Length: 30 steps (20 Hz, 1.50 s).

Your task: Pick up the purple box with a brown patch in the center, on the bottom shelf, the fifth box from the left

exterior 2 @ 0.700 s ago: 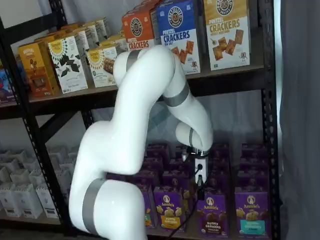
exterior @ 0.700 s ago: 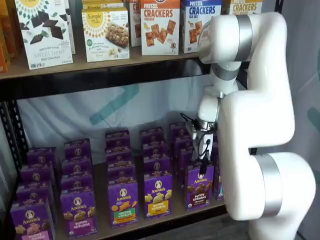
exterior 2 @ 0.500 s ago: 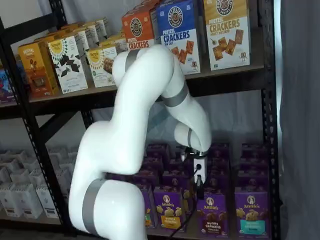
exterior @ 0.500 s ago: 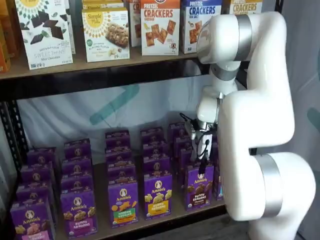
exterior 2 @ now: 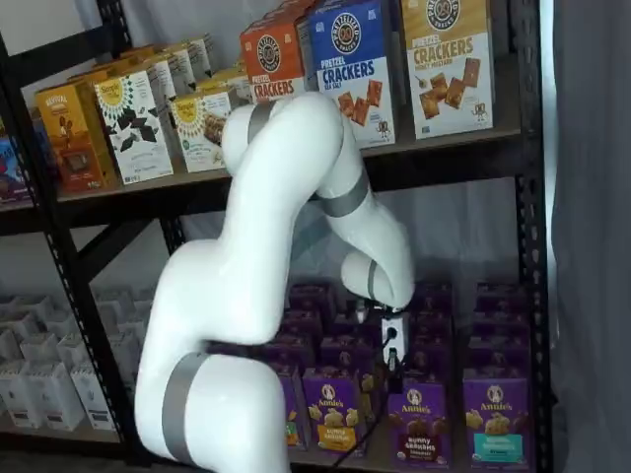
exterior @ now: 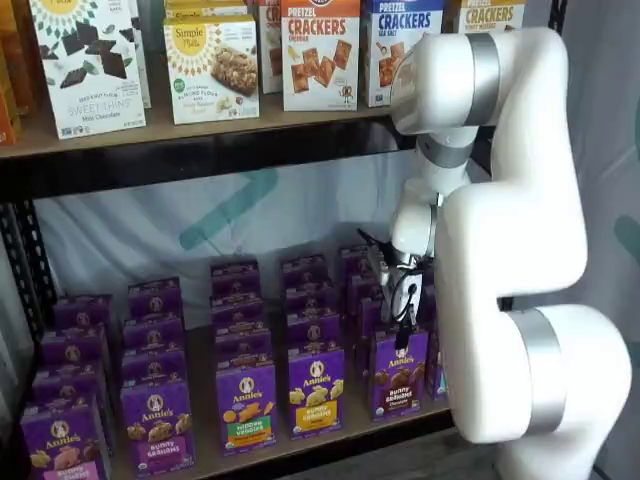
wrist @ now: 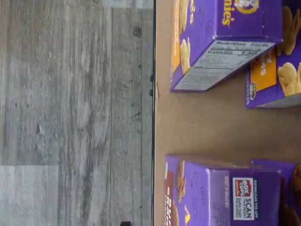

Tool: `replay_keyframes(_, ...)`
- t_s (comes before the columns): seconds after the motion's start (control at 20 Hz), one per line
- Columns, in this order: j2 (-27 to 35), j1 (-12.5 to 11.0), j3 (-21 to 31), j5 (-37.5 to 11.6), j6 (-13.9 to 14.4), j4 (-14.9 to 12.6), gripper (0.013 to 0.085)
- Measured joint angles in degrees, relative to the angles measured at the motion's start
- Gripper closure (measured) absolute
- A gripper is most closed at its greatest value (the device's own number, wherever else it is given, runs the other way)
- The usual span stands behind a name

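Bottom shelf (exterior: pixel 330 432), front row, working left to right toward the gripper. Well to its left: a purple carton with a green band (exterior: pixel 246 404). Next, nearer: a purple carton with a yellow band (exterior: pixel 316 388). Then the purple box (exterior: pixel 398 372), brown band and dark bunny crackers at centre, upright at the front edge of the board; same box in the other shelf view (exterior 2: pixel 418 422).

Gripper (exterior: pixel 404 318) hangs beside the purple box, fingers below its top edge, seen in both shelf views (exterior 2: pixel 393 353). Not touching it as far as either view shows. Fingers appear as one dark narrow shape, side-on; no gap can be made out in the frames. Nothing is held between them; jaws read as spread wide, apart.

To the right of the gripper: a purple carton with a teal band (exterior 2: pixel 495 418), front row, near the rack post.

Wrist view: tan shelf board with black edge (wrist: pixel 154 117), grey floor (wrist: pixel 70 94) beyond it, purple carton tops and sides on the board. Fingers not seen there.
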Motion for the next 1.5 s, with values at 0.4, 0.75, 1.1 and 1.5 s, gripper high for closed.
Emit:
replay_keyframes(0.4,3.6,-0.8,-3.8,1.3,3.7,-5.0,0.013)
replay_keyframes(0.75,5.5,-1.2,-6.6,2.8,5.2,-6.9,0.013)
replay_keyframes(1.1,7.3,-1.2,-9.2,4.9,8.3,-10.3,0.013)
replay_keyframes(1.5,10.6,-0.4,-11.5,3.6,12.2,-13.8,0.013)
